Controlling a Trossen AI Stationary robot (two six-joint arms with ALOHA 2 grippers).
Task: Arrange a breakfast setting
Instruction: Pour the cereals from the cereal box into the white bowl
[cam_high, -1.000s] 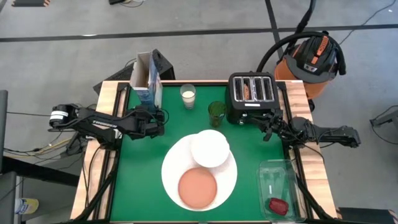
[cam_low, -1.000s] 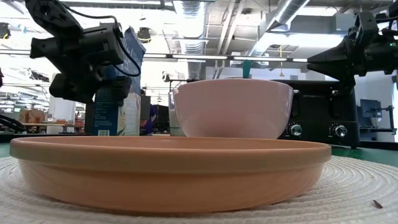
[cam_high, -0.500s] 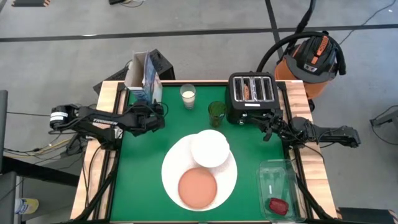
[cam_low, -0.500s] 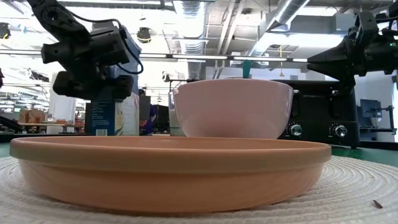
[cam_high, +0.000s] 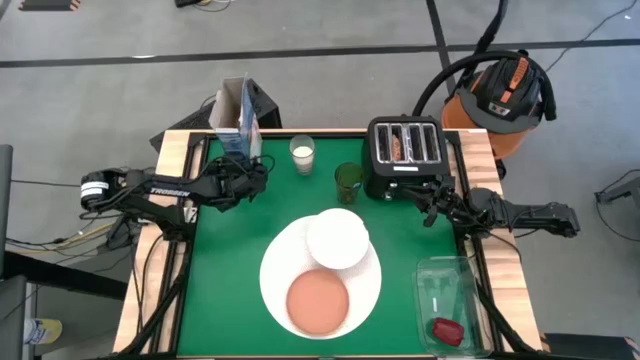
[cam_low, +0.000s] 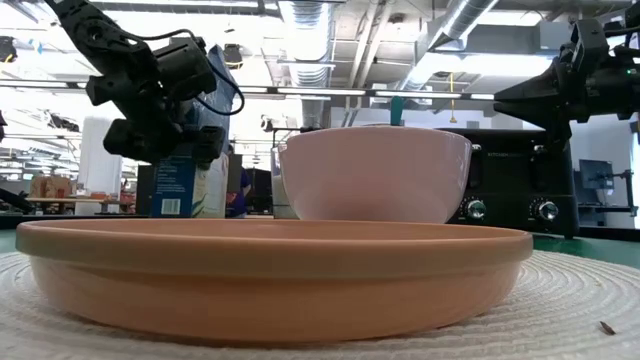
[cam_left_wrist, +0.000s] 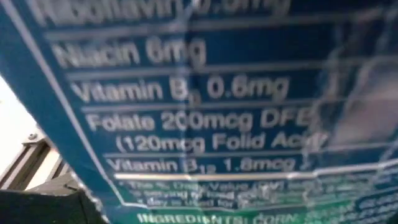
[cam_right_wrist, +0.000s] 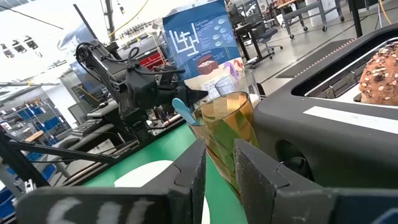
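Note:
The blue cereal box (cam_high: 240, 125) stands in the table's far left corner, and its nutrition panel (cam_left_wrist: 205, 112) fills the left wrist view. My left gripper (cam_high: 254, 177) is open close against the box's near side, about halfway up it (cam_low: 185, 135). The large white plate (cam_high: 275, 265) lies mid-table. On it rest the white bowl (cam_high: 337, 238) and the salmon-pink plate (cam_high: 318, 300). A bagel (cam_high: 399, 147) sticks out of a toaster slot. A dark-red item (cam_high: 445, 330) lies in the clear tray. My right gripper (cam_high: 425, 203) waits beside the toaster, fingers slightly apart and empty. My left gripper stands at the narrow nutrition side of the cereal box, coming at it nearly level from the table's near side. Its fingers barely show in the wrist view and are too dark from above, so I cannot tell whether they touch the box.
The black toaster (cam_high: 405, 155) stands at the far right, with a green cup (cam_high: 348, 180) and a glass of milk (cam_high: 302, 155) to its left. The clear tray (cam_high: 455, 290) lies at the near right. Bare green mat (cam_high: 225, 280) stretches along the near left.
My left gripper has swung toward the table's far edge, closer to the cereal box, rolling at the wrist while staying open. Seen from above, the box's top has leaned toward the left edge and come back, while its foot has stayed in the corner.

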